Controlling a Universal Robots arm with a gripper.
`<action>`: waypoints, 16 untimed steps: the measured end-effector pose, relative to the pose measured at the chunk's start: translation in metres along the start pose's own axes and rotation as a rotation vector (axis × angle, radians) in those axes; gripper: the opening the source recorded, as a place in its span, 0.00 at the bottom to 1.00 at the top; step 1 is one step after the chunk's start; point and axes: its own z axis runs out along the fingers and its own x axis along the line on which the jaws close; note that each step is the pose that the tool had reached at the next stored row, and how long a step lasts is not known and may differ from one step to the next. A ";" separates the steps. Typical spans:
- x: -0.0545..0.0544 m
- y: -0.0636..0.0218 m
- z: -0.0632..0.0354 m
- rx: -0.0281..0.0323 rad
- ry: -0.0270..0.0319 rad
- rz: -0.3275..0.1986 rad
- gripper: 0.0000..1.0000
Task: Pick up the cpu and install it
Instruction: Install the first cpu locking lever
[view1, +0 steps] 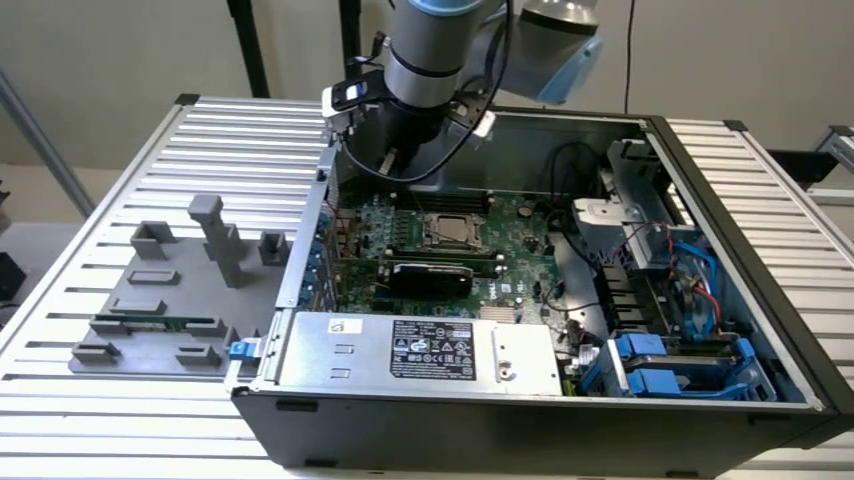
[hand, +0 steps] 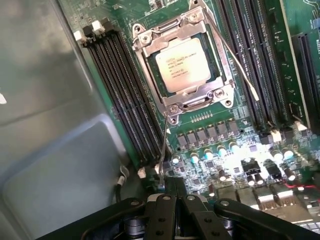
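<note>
One cpu (hand: 182, 65), edges hidden under the socket frame (hand: 145, 40); two thin wire levers (hand: 235, 62); one hand (hand: 175, 187), pressed together, empty, base cut off.

cpu (hand: 182, 65) sits in the motherboard socket (hand: 197, 102), power supply (view1: 420, 350) nearer the camera, parts tray (view1: 180, 300) beside the case (view1: 534, 430) on the exterior view's left.

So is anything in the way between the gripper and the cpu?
Nothing tall. The cpu lies inside a metal frame; just a thin wire lever and low board parts stand between it and the shut gripper.
</note>
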 end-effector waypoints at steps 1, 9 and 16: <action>0.000 0.0000 0.0000 -0.0016 0.0026 0.009 0.11; 0.001 0.0011 -0.0006 -0.0086 0.0189 0.055 0.11; 0.009 0.0192 -0.0046 -0.0060 0.0273 0.056 0.11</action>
